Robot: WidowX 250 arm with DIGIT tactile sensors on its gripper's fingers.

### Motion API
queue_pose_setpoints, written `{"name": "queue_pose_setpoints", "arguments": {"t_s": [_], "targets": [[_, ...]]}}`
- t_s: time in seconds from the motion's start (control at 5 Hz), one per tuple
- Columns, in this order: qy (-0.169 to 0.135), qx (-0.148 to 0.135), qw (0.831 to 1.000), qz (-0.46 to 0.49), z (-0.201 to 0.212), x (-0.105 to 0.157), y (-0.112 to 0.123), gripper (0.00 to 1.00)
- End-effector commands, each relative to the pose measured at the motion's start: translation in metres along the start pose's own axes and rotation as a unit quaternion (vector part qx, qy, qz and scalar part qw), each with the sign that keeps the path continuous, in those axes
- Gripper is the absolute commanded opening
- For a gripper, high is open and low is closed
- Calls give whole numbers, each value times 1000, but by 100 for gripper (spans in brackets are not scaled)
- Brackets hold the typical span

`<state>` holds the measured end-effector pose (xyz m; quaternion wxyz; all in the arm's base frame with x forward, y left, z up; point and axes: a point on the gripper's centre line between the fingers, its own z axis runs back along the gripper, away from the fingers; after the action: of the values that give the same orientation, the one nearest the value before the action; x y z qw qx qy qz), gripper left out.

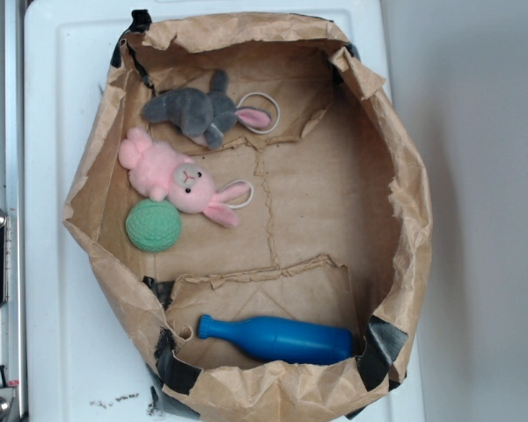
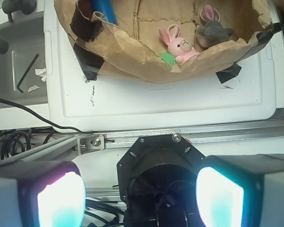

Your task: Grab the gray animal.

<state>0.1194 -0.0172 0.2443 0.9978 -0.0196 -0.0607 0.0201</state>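
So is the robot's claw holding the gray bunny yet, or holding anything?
No, nothing is held. The gripper is open with an empty gap, outside the paper bag. The gray bunny lies untouched inside it.

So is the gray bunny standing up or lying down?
Lying down. The gray bunny is flopped on its side on the paper bag's floor, ears toward the white loop, just above the pink bunny.

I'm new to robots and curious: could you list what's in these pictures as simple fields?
container: paper bag, rolled open, on a white surface
gray bunny: at one end of the bag, near the pink bunny
green ball: beside the pink bunny
blue bottle: lying at the other end
gripper: open, outside the bag
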Motion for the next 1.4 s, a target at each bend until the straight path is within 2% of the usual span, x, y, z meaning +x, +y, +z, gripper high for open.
{"name": "queue_pose_setpoints", "arguments": {"t_s": [0.0, 0.2, 0.4, 0.6, 0.8, 1.0, 1.2], "targets": [[0, 0, 1000, 0, 0, 0, 0, 100], [-15, 6, 1000, 21, -4, 27, 6, 100], [-32, -15, 998, 56, -8, 77, 13, 100], [-58, -7, 995, 77, -19, 126, 31, 100], [-34, 25, 985, 167, -39, 170, 49, 100], [62, 64, 970, 228, -42, 215, 51, 100], [62, 64, 970, 228, -42, 215, 51, 100]]}}
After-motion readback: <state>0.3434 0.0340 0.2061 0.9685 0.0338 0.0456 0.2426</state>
